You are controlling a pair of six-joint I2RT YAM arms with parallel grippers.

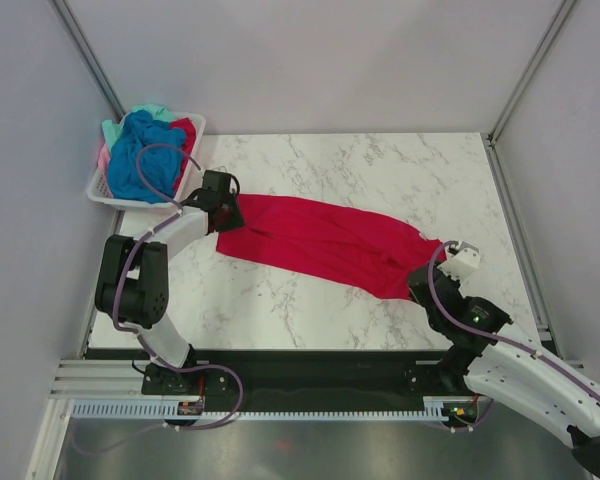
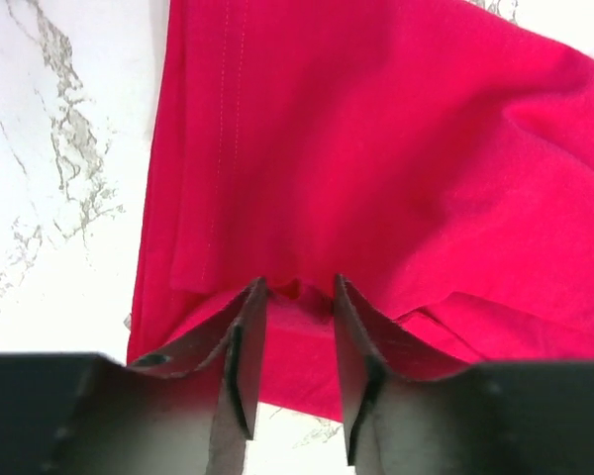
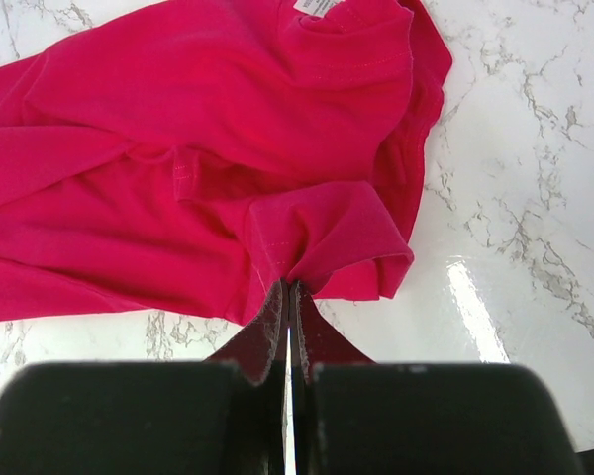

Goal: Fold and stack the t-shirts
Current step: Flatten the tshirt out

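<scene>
1. Marble table (image 1: pixel 380 160): work surface. The stretch from centre toward 1 o'clock is bare, likely room for the fold.
2. Crimson t-shirt (image 1: pixel 320 240): lies on the table as a long band across the middle, running from 10 o'clock to 4 o'clock. It is bunched lengthwise, not yet flat. The neck label shows at the right-hand end and the stitched hem at the left. Judgement: it is held at both ends to be pulled out straight before folding.
3. White basket (image 1: pixel 102 190): at the table's 10 o'clock corner, holding the waiting t-shirts (image 1: pixel 140 160), blue on top, with teal, pink and red showing. No folded stack is in view.
4. Right gripper (image 3: pixel 288 287): at the shirt's 4 o'clock end, fingers pressed tight on a pinch of sleeve.
5. Left gripper (image 2: pixel 295 287): at the 10 o'clock end, fingers a little apart with a fold of hem bunched between them, so it appears to grip.
</scene>
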